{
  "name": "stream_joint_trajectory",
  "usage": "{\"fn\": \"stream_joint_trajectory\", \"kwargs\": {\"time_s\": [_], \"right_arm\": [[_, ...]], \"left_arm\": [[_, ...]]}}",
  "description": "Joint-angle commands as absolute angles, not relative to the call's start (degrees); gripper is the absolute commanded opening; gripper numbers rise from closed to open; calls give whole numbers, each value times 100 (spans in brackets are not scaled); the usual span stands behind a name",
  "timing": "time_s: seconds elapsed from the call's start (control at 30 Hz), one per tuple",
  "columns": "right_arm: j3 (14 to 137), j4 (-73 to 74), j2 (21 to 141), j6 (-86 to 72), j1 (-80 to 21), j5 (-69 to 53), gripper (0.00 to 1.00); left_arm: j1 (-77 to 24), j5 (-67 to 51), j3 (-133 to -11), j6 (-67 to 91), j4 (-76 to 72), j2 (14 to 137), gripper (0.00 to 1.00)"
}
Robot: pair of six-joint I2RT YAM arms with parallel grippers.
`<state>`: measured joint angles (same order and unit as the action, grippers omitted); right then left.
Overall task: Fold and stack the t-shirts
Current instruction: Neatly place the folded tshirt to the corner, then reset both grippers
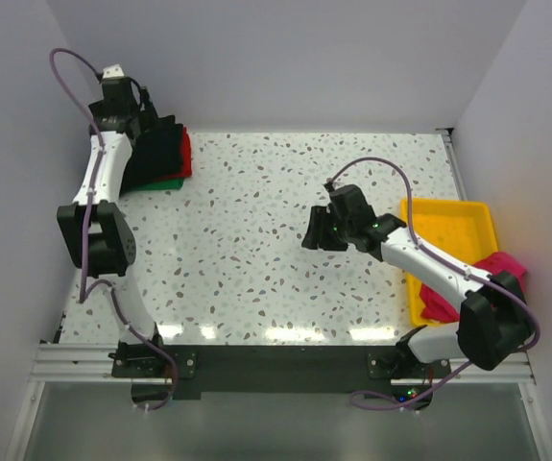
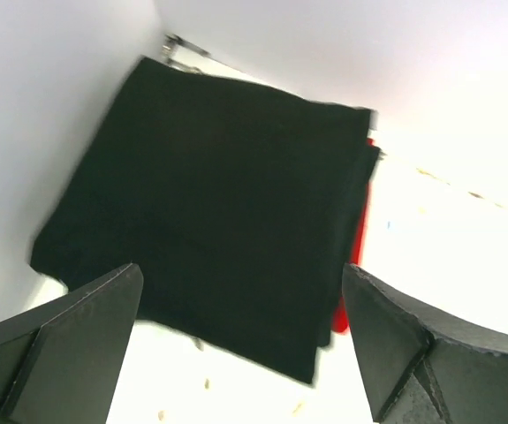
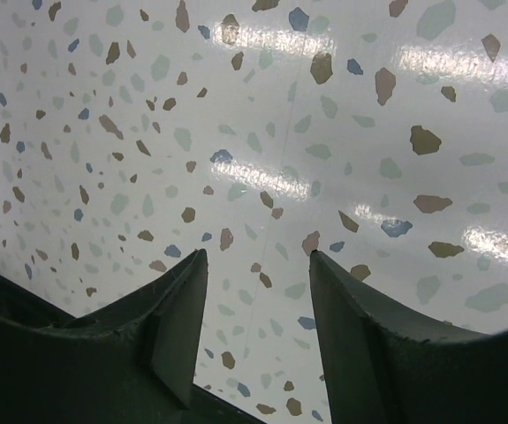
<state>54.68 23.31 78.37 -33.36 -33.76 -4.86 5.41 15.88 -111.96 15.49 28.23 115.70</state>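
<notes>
on the tabletop's [image 1: 285, 240] far left corner the folded black shirt [image 2: 209, 203] topped the red shirt [image 1: 186, 152] and green shirt [image 1: 165, 182]; the left claw [image 2: 240, 274] hung over it, wide open and empty. the pink shirt [image 1: 506, 264] lay in the yellow tray [image 1: 448, 216] at the near right edge, to the right of the half-open, empty right claw [image 3: 258, 256], whose arm was nearer.

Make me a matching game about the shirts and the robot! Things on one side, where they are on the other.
Things:
1. black t-shirt
2. green t-shirt
3. pink t-shirt
4. right pincer

Places:
A. bottom of the far-left stack
B. over the bare speckled table, holding nothing
C. top of the far-left stack
D. at the yellow tray's near end

Pairs: 1-C, 2-A, 3-D, 4-B
</notes>
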Motion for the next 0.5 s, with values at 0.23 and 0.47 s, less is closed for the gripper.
{"fn": "stream_joint_trajectory", "kwargs": {"time_s": [0.23, 0.47], "right_arm": [[5722, 2259, 7392, -3094, -3401, -132, 54], [5669, 2382, 7120, -3023, -3401, 175, 54]], "left_arm": [[-815, 1028, -8167, 2627, 1794, 8889, 100], [-1923, 1053, -6286, 2962, 1371, 7612, 100]]}}
